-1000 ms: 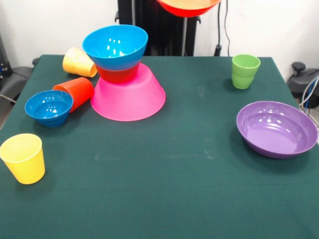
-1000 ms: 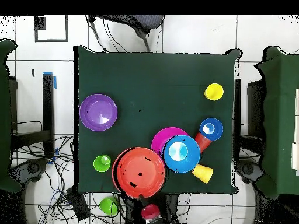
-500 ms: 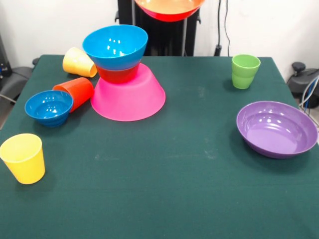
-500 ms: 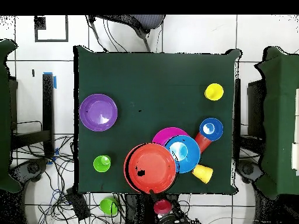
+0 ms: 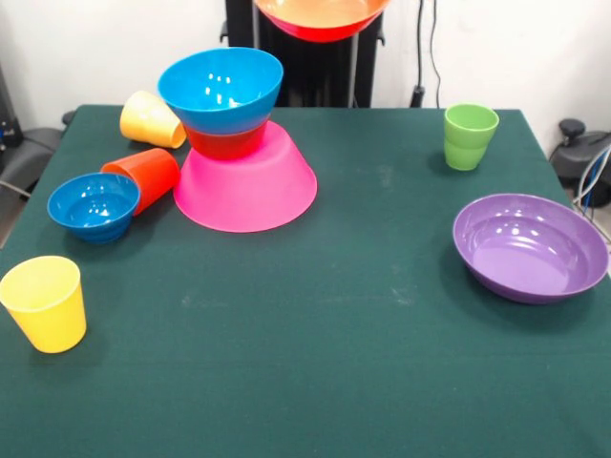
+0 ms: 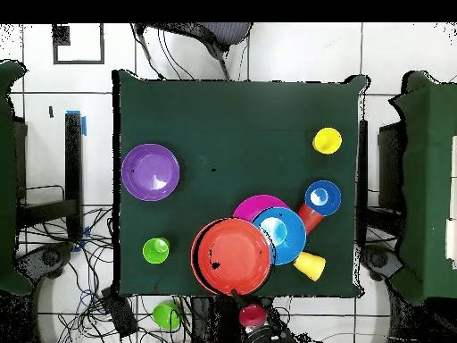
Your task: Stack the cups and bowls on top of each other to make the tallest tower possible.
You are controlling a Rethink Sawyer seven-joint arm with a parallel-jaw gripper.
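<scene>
The wide shallow orange bowl (image 5: 322, 17) hangs in the air at the top edge, just right of the tower. From above, this bowl (image 6: 232, 256) overlaps the tower's medium blue bowl (image 6: 286, 234). My gripper (image 6: 235, 291) grips its rim nearest the base, mostly hidden by the bowl. The tower is an upturned pink bowl (image 5: 245, 186), a small red bowl (image 5: 224, 143) and the blue bowl (image 5: 221, 88) on top. A yellow cup (image 5: 151, 119) and an orange-red cup (image 5: 148, 176) lie on their sides beside it.
A small blue bowl (image 5: 94, 205) sits left of the tower, against the orange-red cup. A second yellow cup (image 5: 45, 303) stands upright at the near left. A green cup (image 5: 470, 135) stands far right, with the purple bowl (image 5: 530, 246) in front of it.
The held orange bowl has shifted sideways toward the tower, leftward in the front view. It now overlaps the blue bowl from above. Everything on the table stayed put.
</scene>
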